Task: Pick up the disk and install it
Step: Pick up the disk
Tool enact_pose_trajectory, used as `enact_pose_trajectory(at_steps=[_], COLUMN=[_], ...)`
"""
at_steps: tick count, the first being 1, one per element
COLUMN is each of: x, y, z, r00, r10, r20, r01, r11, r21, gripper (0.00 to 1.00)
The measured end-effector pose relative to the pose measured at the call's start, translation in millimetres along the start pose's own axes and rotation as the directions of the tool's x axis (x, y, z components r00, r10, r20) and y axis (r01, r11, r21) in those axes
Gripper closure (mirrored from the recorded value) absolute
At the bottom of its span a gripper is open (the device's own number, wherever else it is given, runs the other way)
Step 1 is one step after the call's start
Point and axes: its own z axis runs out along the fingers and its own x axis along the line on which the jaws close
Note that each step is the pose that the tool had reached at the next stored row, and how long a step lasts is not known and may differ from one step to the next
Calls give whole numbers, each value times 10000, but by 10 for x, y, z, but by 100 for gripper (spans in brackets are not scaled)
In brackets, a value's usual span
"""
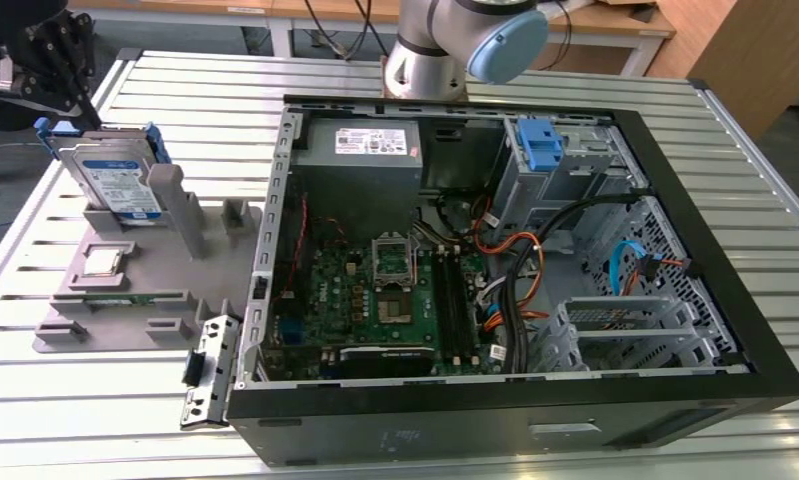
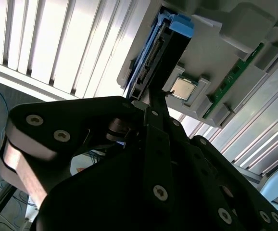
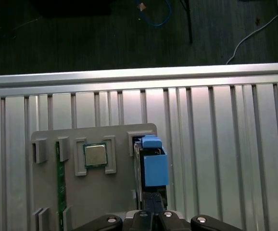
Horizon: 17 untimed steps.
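Disk (image 1: 116,182) stands on edge in grey fixture (image 1: 206,265) on table (image 1: 92,430), beside open computer case (image 1: 746,300) — upright slot likely there to leave top edge exposed for grab from above. Hand (image 3: 152,208) hovers just over that edge, closed up, holding nothing — lined up along disk's thin side. Small chip (image 3: 95,155) sits in neighbouring pocket.

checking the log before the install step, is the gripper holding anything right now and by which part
Nothing looks held: the gripper hangs close above the disk, which stands on edge in the gray holder.
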Motion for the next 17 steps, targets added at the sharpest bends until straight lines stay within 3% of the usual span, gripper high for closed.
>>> enact_pose_trajectory(at_steps=[17], x=[-1], y=[-33], z=[22], r00=[10000], r10=[-37], r20=[1], r01=[37], r11=[10000], r21=[-4], gripper=[90])
